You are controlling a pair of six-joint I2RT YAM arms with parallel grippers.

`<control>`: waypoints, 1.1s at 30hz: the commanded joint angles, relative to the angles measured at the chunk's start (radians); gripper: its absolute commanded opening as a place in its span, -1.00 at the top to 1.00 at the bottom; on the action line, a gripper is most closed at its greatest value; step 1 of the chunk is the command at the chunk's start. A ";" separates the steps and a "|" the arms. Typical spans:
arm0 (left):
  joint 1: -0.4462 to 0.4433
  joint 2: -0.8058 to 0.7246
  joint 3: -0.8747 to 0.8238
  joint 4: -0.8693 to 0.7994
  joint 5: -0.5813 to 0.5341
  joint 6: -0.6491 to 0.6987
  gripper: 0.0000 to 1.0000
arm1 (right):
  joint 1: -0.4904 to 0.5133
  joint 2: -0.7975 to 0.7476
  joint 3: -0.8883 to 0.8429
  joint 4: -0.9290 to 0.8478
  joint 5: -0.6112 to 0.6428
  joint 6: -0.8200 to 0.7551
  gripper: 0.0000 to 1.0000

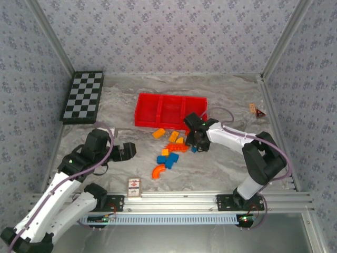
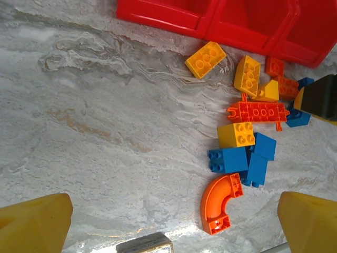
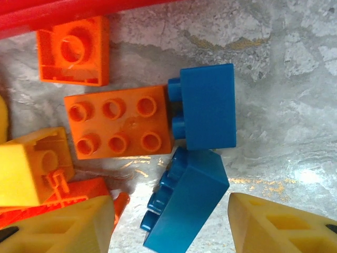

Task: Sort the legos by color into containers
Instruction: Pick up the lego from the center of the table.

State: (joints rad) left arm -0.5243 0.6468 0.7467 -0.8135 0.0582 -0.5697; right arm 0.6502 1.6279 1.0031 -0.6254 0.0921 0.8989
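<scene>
The red tray [image 1: 171, 110] has three compartments and lies at the back centre; its front wall [image 2: 221, 21] runs along the top of the left wrist view. Just in front of it are scattered legos: yellow ones [image 2: 205, 59], a red-orange flat piece [image 2: 258, 112], blue bricks [image 2: 229, 159] and an orange curved brick [image 2: 221, 203]. My right gripper [image 3: 171, 226] is open, low over the pile's right end [image 1: 194, 142]. Its fingers stand either side of a tilted blue brick [image 3: 187, 205]. Beside that are another blue brick [image 3: 208, 105] and an orange six-stud brick [image 3: 118, 124]. My left gripper [image 1: 130, 151] hangs open and empty left of the pile.
A black-and-white checkerboard [image 1: 83, 96] lies at the back left. A small printed card [image 1: 135, 187] sits near the front rail, below the left gripper's view [image 2: 145, 245]. A small object [image 1: 256, 110] rests at the back right. Bare marbled table stretches left of the pile.
</scene>
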 commanded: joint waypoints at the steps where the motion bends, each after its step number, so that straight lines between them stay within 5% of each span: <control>1: -0.007 -0.020 0.001 -0.012 -0.027 -0.001 -0.99 | 0.009 0.031 0.032 -0.061 0.049 0.037 -0.19; 33: -0.078 -0.045 -0.012 -0.025 -0.127 -0.039 -0.99 | 0.025 0.043 -0.022 -0.054 0.069 -0.003 0.30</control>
State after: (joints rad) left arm -0.5922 0.6094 0.7410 -0.8165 -0.0467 -0.5964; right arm 0.6666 1.6562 0.9977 -0.6468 0.1436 0.9081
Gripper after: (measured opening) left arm 0.997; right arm 0.353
